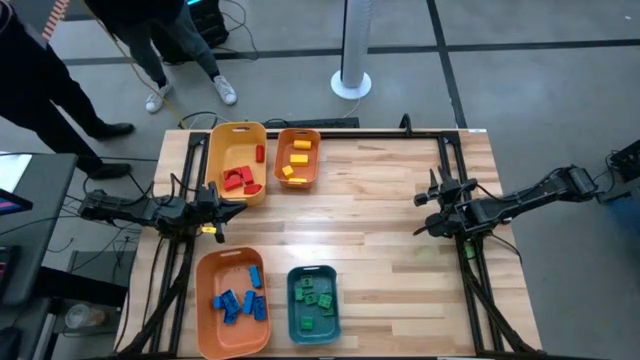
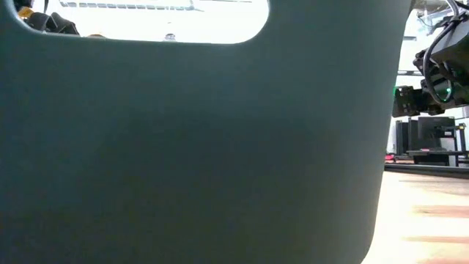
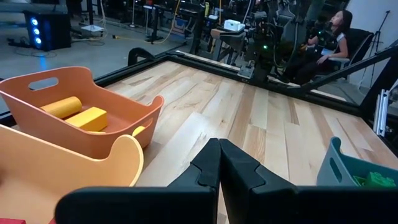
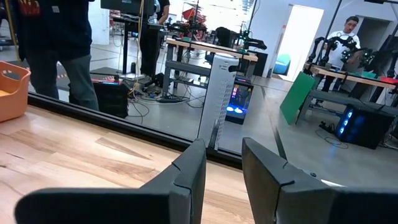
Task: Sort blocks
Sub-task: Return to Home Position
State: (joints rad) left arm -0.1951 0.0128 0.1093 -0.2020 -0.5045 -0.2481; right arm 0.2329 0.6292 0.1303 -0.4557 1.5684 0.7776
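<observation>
The blocks lie sorted in four bins. Red blocks (image 1: 241, 180) are in the yellow-orange bin (image 1: 222, 150) at the far left, and yellow blocks (image 1: 296, 160) in the small orange bin (image 1: 312, 170) beside it. Blue blocks (image 1: 240, 300) fill the near orange bin (image 1: 212, 272), and green blocks (image 1: 315, 298) the teal bin (image 1: 296, 318). My left gripper (image 1: 226, 208) (image 3: 219, 144) hangs level at the table's left side, between the two left bins, shut and holding nothing. My right gripper (image 1: 424, 216) (image 4: 222, 144) hangs level at the right side, open with nothing between its fingers.
Bare wood (image 1: 370, 230) lies between the two grippers. Black frame rails (image 1: 440, 135) run along the table's far and side edges. The teal bin's wall (image 2: 190, 147) fills most of the low view. People stand beyond the far left corner, near a white column fan (image 1: 352, 50).
</observation>
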